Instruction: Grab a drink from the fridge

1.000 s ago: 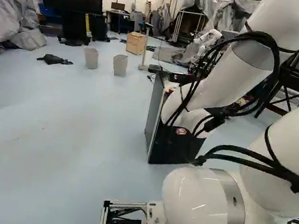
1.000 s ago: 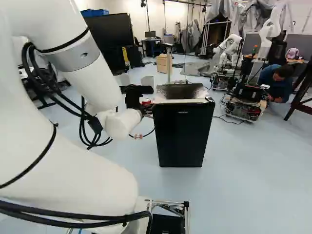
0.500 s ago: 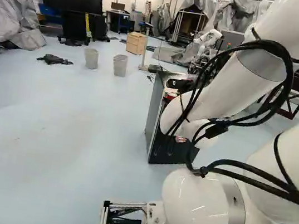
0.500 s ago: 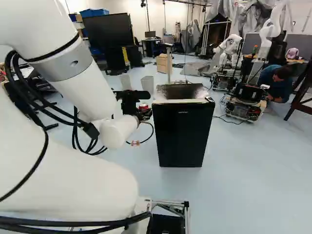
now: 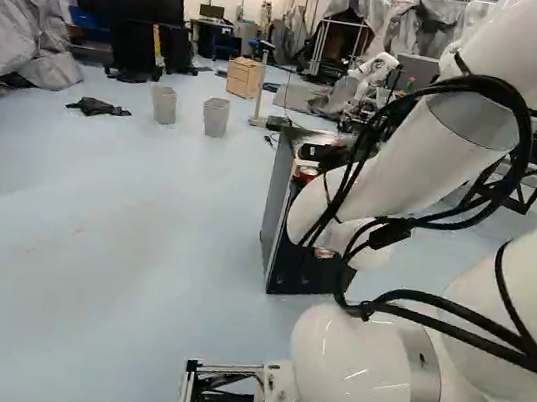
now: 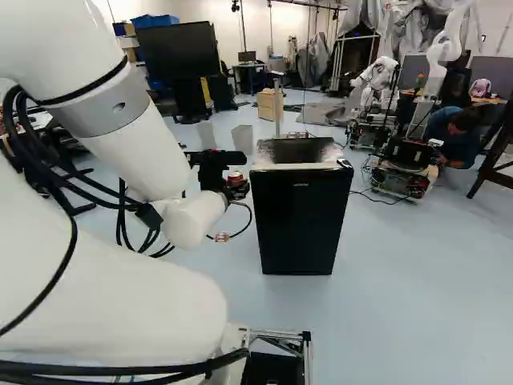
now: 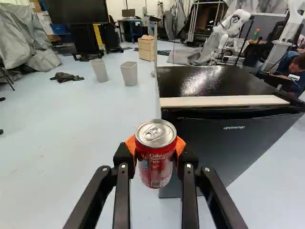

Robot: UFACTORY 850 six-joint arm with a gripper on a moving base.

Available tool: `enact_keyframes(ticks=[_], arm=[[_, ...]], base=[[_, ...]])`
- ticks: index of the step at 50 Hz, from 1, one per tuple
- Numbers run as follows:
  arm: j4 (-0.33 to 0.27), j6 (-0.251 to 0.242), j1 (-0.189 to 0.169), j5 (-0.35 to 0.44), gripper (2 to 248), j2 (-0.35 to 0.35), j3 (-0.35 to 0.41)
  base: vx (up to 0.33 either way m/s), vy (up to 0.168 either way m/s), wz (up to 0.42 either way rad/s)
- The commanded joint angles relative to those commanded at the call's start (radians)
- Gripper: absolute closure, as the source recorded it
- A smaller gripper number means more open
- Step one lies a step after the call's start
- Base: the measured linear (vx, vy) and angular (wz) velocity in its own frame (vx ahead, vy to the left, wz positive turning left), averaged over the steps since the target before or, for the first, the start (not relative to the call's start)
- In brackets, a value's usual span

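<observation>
- My claw (image 6: pixel 234 189) is closed around a red drink can (image 7: pixel 155 164), one orange pad (image 7: pixel 130 145) against each side, so the fingers stand apart by just the can's width.
- In the wrist view the can sits upright between my fingertips, silver lid and pull tab uppermost; its lower part reaches below the pads, and I see nothing else in my grip.
- The black fridge (image 6: pixel 300 220) stands near my claw, from twelve round to two o'clock as I look along the fingers. Its door looks shut, and a pale strip (image 7: pixel 224 101) runs along the front edge of its glossy top.
- In the right base view the can is at ten o'clock from the middle of the fridge front, just beside the upper part. I cannot tell whether can or claw touches the fridge.
- Two grey bins (image 7: pixel 99 70) (image 7: pixel 129 73) stand on the pale floor (image 7: pixel 62 143) at eleven o'clock, well beyond my claw.
- A dark cloth (image 7: pixel 66 77) lies between ten and eleven o'clock.
- A wooden drawer unit (image 7: pixel 146 49) is at twelve, farther off.
- Another robot (image 7: pixel 232 27) stands at one o'clock, past the fridge.
</observation>
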Motion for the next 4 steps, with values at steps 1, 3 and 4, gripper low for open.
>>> enact_keyframes(ticks=[1, 3, 4], arm=[[0.000, 0.000, 0.000, 0.000, 152, 0.000, 0.000], [0.000, 0.000, 0.000, 0.000, 152, 0.000, 0.000], [0.000, 0.000, 0.000, 0.000, 152, 0.000, 0.000]], base=[[0.000, 0.000, 0.000], [0.000, 0.000, 0.000], [0.000, 0.000, 0.000]])
